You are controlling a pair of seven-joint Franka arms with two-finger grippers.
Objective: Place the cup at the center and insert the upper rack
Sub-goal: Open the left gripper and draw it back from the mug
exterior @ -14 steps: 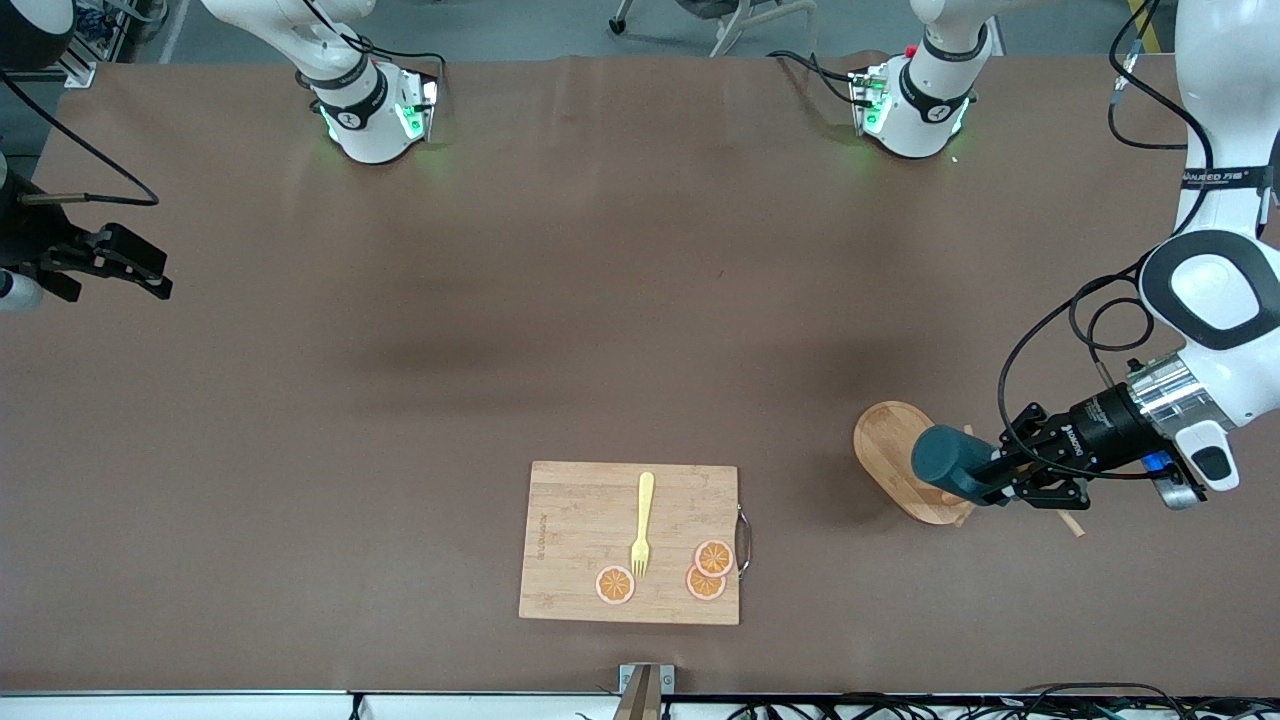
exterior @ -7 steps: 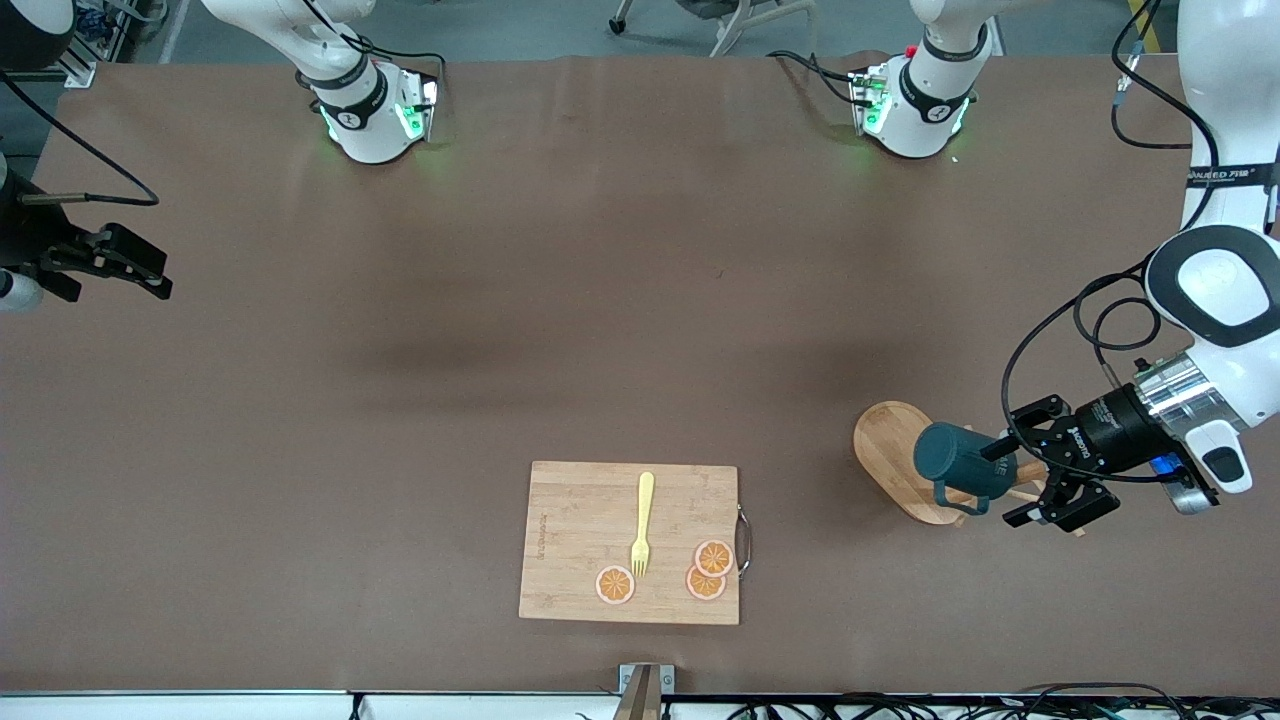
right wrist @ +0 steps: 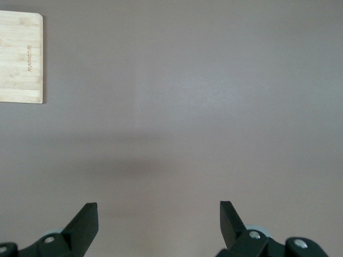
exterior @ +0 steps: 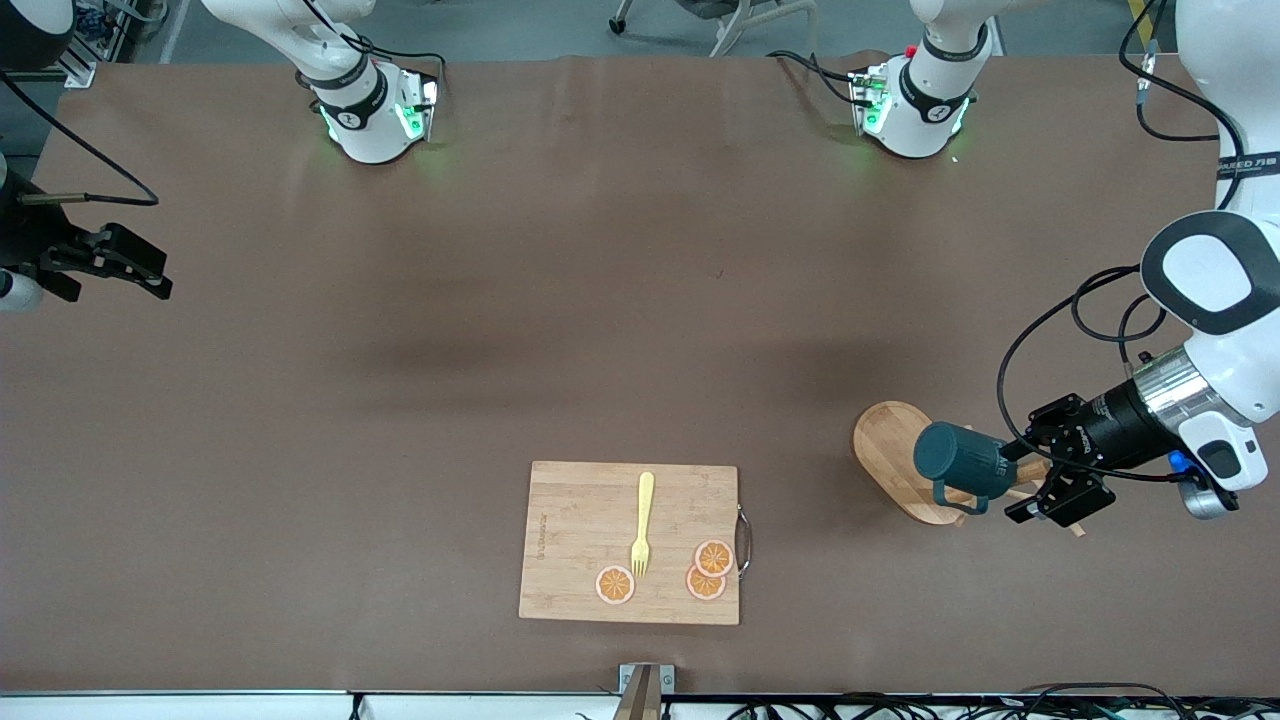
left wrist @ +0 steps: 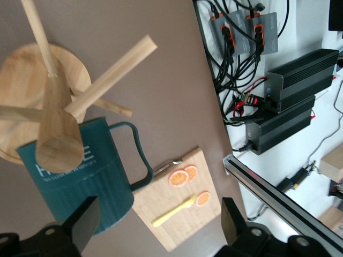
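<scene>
The teal cup (exterior: 958, 463) lies tilted on its side up on the wooden rack (exterior: 886, 440), over its oval base, toward the left arm's end of the table. In the left wrist view the cup (left wrist: 75, 179) leans against the thick post (left wrist: 58, 126) under the crossing pegs, with its handle free. My left gripper (exterior: 1013, 483) is open and empty, just clear of the cup; in its wrist view (left wrist: 158, 225) one finger (left wrist: 84, 220) is close to the cup wall. My right gripper (exterior: 160, 280) is open and empty, waiting over the right arm's end of the table.
A rectangular wooden cutting board (exterior: 570, 520) with a yellow fork (exterior: 642, 524) and three orange slices (exterior: 712, 558) lies near the front edge, beside the rack toward the right arm's end. The board's corner shows in the right wrist view (right wrist: 20, 56).
My left gripper opened, let go of the cup and drew back a little toward the left arm's end. The cup stayed on the rack with its handle turned downward. The right arm has not moved.
</scene>
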